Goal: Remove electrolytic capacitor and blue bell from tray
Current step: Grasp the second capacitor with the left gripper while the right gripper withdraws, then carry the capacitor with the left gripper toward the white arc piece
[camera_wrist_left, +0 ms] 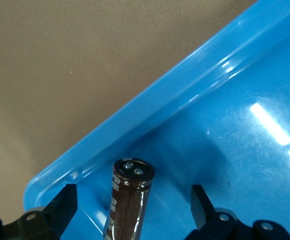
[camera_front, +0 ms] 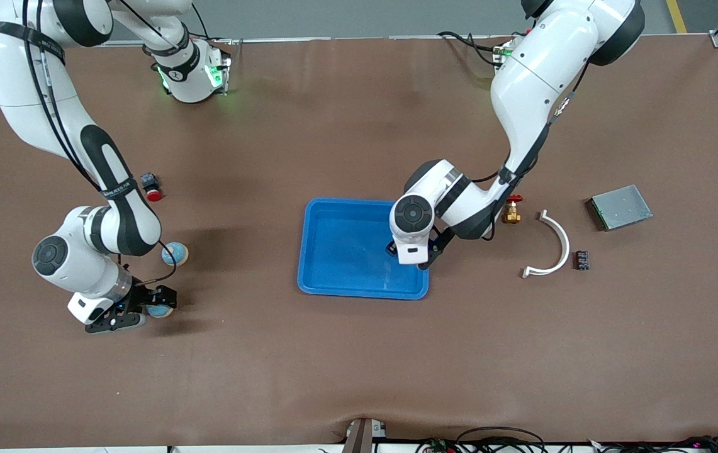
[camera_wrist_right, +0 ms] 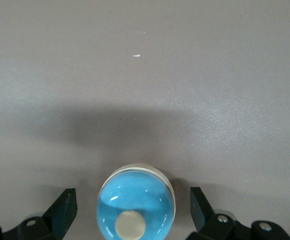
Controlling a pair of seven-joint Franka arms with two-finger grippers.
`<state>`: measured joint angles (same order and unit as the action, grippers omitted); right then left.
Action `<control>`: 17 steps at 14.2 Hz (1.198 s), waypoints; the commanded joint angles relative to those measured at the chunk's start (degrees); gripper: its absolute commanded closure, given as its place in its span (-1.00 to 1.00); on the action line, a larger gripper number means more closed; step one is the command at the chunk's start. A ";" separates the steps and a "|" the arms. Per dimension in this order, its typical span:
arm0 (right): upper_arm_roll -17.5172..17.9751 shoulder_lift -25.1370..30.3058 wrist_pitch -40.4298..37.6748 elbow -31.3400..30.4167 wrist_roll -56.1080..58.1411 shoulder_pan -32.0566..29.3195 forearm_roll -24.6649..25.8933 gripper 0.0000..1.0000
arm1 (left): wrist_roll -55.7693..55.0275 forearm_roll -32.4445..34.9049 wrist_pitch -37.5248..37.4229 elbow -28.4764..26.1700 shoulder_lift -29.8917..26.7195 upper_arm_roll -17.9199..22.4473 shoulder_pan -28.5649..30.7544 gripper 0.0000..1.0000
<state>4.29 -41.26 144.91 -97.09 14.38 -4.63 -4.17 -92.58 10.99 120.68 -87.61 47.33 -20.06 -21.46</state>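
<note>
A dark brown capacitor (camera_wrist_left: 129, 205) lies in the blue tray (camera_wrist_left: 185, 95), close to one corner. My left gripper (camera_wrist_left: 133, 200) is open around it, with both fingers clear of its sides. In the front view that gripper (camera_front: 420, 259) is low over the tray (camera_front: 346, 251) at the left arm's end, and the hand hides the capacitor. A blue bell (camera_wrist_right: 136, 205) with a pale button sits on the brown table. My right gripper (camera_wrist_right: 133, 200) stands open on either side of it without touching. The front view shows this bell (camera_front: 158, 309) beside the right gripper (camera_front: 145, 308).
A second blue bell (camera_front: 174, 253) sits a little farther from the front camera. A red-topped button (camera_front: 151, 185) lies farther still. Toward the left arm's end are a brass valve (camera_front: 511, 212), a white curved piece (camera_front: 554, 245), a small black part (camera_front: 583, 260) and a grey metal box (camera_front: 620, 207).
</note>
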 commanded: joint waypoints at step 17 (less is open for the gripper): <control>0.55 18.67 -49.09 20.17 -10.86 2.96 2.77 -1.00 | -3.31 4.30 -0.44 3.49 -2.76 0.20 -0.16 1.00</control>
<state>4.74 -22.27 100.42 -80.70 4.84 -1.38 -2.22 -95.66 13.90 121.66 -85.11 46.82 -20.04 -21.86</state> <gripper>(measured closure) 0.000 0.674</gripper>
